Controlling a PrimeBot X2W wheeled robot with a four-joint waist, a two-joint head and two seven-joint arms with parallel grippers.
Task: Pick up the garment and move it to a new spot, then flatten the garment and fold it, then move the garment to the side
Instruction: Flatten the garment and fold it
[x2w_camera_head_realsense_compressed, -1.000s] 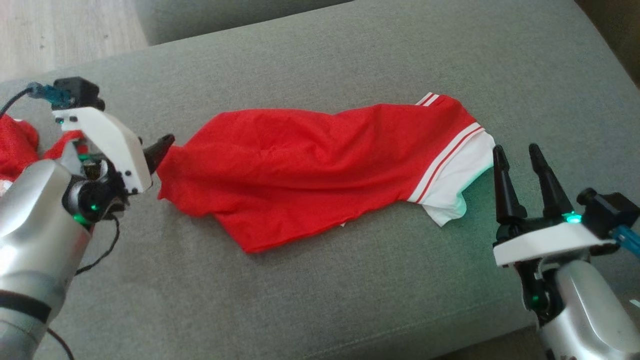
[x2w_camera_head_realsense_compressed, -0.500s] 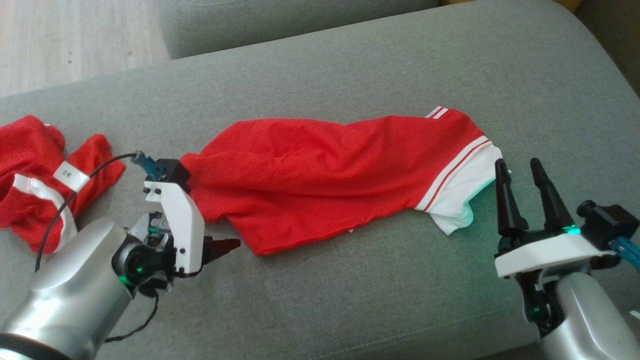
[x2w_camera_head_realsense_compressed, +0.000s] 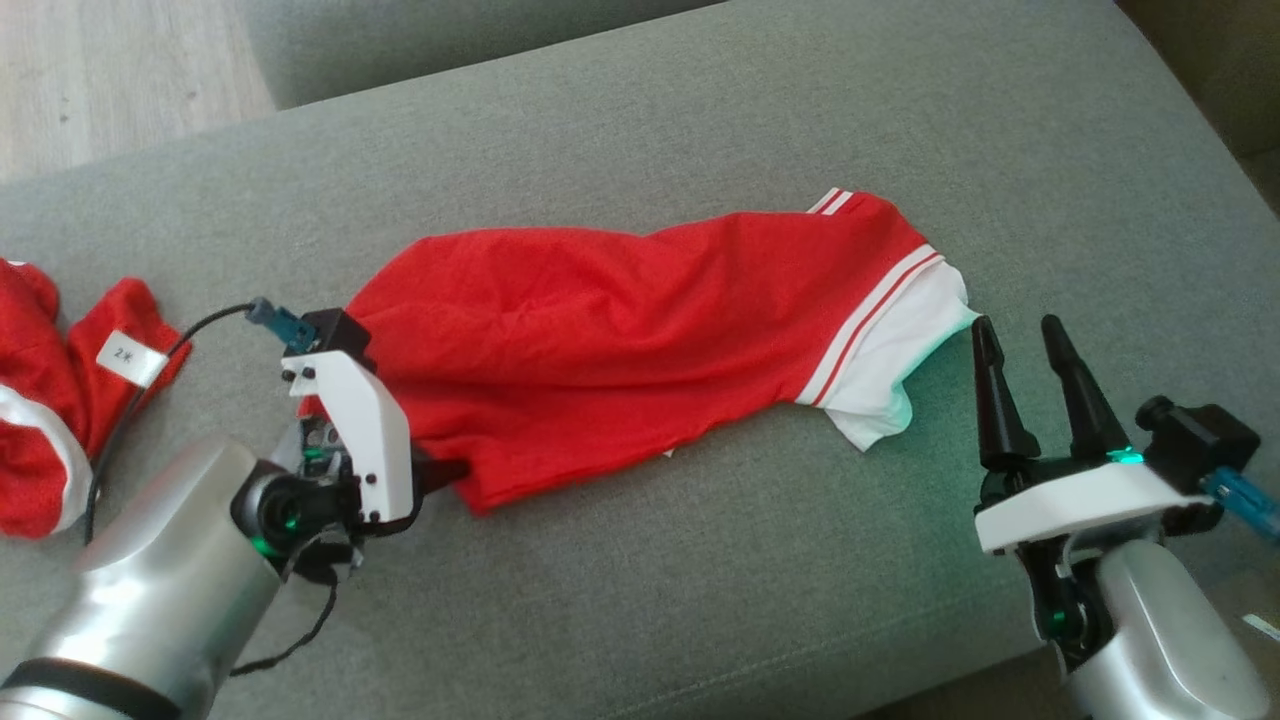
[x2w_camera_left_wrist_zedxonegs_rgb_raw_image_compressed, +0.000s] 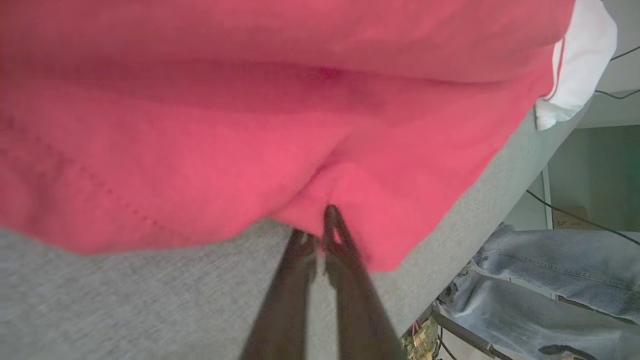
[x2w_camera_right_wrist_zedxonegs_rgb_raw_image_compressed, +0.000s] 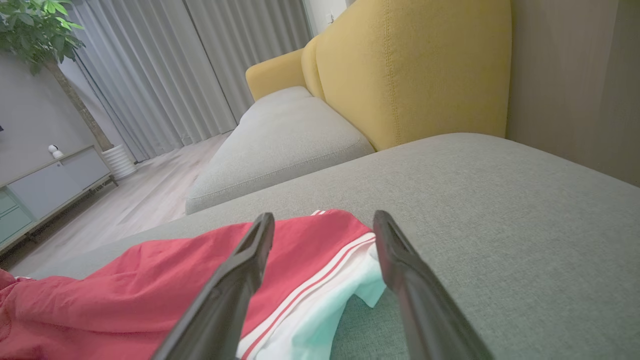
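Left claw (x2w_camera_left_wrist_zedxonegs_rgb_raw_image_compressed: 320, 227), wide open a second ago, is now pinched on the near corner of the red garment (x2w_camera_head_realsense_compressed: 620, 320) stretched across the grey sofa cushion (x2w_camera_head_realsense_compressed: 700, 580), so flattening can probably start; right claw (x2w_camera_head_realsense_compressed: 1017, 328) sits open.

Silver forearms (x2w_camera_head_realsense_compressed: 150, 590), white wrist plates (x2w_camera_head_realsense_compressed: 365, 440), black tapered jaws, green lights (x2w_camera_head_realsense_compressed: 1120, 457), black cable (x2w_camera_head_realsense_compressed: 200, 323).

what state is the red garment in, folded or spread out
Spread out, not folded: the garment lies stretched lengthwise on the grey cushion, rumpled, with no neat fold in it.
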